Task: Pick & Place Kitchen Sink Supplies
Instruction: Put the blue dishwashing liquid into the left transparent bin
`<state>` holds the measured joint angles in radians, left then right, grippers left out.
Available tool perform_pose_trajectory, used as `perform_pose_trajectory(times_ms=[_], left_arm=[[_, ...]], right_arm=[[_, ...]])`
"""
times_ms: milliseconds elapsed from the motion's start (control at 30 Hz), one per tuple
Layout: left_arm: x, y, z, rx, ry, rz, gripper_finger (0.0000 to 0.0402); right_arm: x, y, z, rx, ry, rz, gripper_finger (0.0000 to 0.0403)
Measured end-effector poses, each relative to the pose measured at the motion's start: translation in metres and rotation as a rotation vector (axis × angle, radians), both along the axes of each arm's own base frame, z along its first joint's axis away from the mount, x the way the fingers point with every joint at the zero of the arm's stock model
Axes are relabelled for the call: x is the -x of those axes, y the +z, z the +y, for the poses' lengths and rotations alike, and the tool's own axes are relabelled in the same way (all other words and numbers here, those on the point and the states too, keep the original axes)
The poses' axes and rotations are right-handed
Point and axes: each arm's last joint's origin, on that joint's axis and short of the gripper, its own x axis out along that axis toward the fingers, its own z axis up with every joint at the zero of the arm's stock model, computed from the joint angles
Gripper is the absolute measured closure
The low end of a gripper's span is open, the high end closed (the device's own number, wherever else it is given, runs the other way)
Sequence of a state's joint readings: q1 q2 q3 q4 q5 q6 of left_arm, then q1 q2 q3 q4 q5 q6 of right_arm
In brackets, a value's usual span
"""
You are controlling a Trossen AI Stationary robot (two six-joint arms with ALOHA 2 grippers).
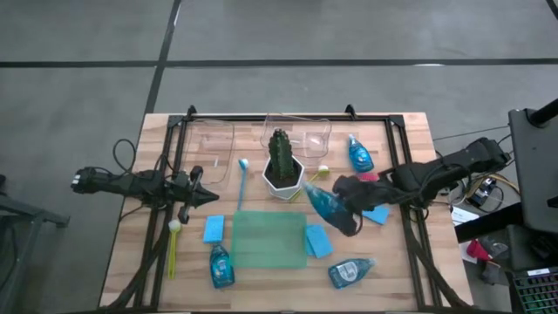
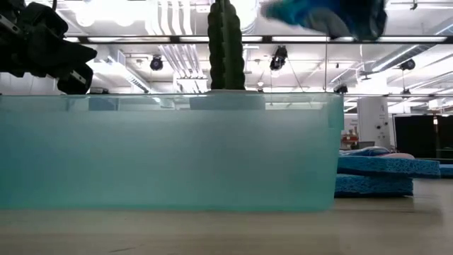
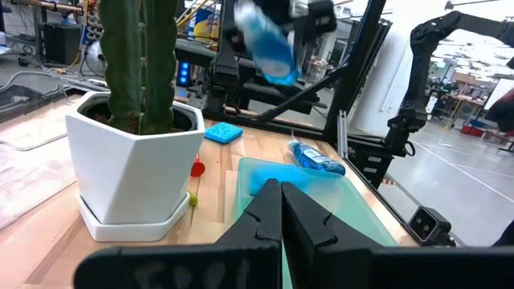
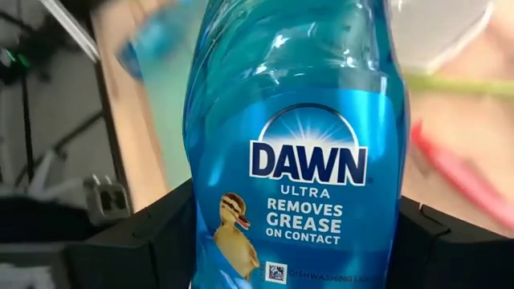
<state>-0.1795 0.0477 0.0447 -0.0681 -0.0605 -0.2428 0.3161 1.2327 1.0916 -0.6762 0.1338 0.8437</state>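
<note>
While the right end effector [image 1: 349,202] grips a soap bottle [image 1: 324,202] aloft, the cactus [image 1: 281,155] stands just beside it.

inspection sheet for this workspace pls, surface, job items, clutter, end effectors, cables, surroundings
surface: light wooden table inside a black frame.
job's things: clear bottles of blue soap at the back, front left and front right; a fourth blue soap bottle is held off the table. Flat light-blue sponges; long thin blue brush, yellow brush.
clutter: green cactus in white pot, translucent green bin, clear plastic containers at the back.
grippers: left end effector shut, empty, left of the cactus; right end effector shut on the fourth bottle.
cables: black cable loop by the left arm.
surroundings: grey floor; workshop room behind.
</note>
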Motion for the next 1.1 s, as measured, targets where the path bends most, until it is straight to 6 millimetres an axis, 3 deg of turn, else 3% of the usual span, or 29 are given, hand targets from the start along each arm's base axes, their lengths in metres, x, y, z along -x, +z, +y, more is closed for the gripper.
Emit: perform_pose_trajectory(times_ms=[300, 400, 467, 533, 667, 900, 1100], left_arm=[[0.000, 0.000, 0.000, -0.008, 0.006, -0.001, 0.0401], [0.000, 0.002, 0.003, -0.056, 0.090, -0.023, 0.0401], [-0.001, 0.007, 0.003, 0.012, 0.108, -0.078, 0.0401], [0.000, 0.018, 0.003, 0.167, 0.104, -0.182, 0.0401], [0.007, 0.043, 0.006, 0.639, 0.058, -0.415, 0.0401], [0.023, 0.068, 0.014, 0.779, 0.167, -0.756, 0.0401], [0.033, 0.078, 0.019, 0.778, 0.240, -0.913, 0.0401]], right_arm=[[-0.013, 0.064, -0.011, 0.104, -0.108, -0.215, 0.0133], [-0.014, 0.081, -0.013, 0.124, -0.147, -0.285, 0.0133], [-0.014, 0.092, -0.014, 0.128, -0.171, -0.331, 0.0133], [-0.013, 0.098, -0.015, 0.146, -0.180, -0.357, 0.0133], [-0.014, 0.110, -0.016, 0.161, -0.203, -0.424, 0.0133], [-0.015, 0.119, -0.016, 0.190, -0.183, -0.482, 0.0133], [-0.020, 0.117, -0.015, 0.218, -0.165, -0.480, 0.0133]])
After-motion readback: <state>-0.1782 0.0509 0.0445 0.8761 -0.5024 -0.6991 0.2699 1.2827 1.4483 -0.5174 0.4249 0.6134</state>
